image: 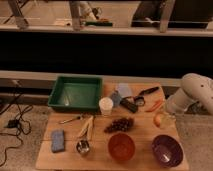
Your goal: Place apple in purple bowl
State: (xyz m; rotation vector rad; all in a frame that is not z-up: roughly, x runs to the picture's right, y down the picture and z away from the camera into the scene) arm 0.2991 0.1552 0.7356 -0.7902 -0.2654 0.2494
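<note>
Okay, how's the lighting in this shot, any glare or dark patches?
Camera view: the wooden table is evenly lit, the band behind it very dark. Soft highlights sit on the purple bowl and orange bowl. The whole frame is soft. The pincer is by the apple, closed around it.

Nothing readable anywhere here, honestly. No labels, brands, numbers or signs show on the green tray (75, 93), the white cup (105, 106), the bowls or the tools on the table (65, 156). The gripper (161, 120) sits at the table's right edge by the apple (158, 120), closed, and it carries no markings either.
</note>
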